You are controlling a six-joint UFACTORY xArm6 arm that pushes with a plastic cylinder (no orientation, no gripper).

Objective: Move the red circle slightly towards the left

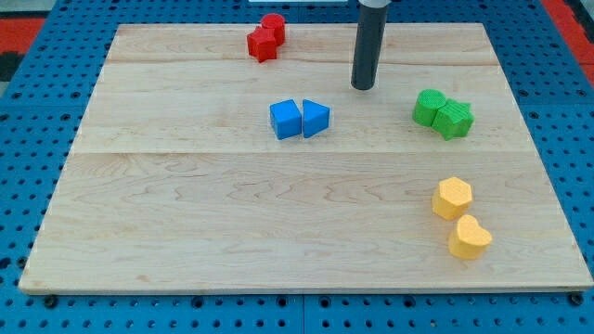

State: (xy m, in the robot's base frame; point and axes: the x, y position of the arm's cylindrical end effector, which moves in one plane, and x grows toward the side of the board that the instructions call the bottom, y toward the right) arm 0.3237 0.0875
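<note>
The red circle (pixel 273 26) sits near the board's top edge, left of centre, touching a red star-shaped block (pixel 262 44) just below and left of it. My tip (pixel 362 87) is on the board to the right of and below the red circle, well apart from it. It touches no block.
A blue cube (pixel 286 120) and a blue triangle (pixel 315 119) sit side by side mid-board. Two green blocks (pixel 431 107) (pixel 455 120) touch at the right. A yellow hexagon (pixel 452 198) and a yellow heart-like block (pixel 470 237) lie at the lower right. The wooden board (pixel 186 232) rests on a blue pegboard.
</note>
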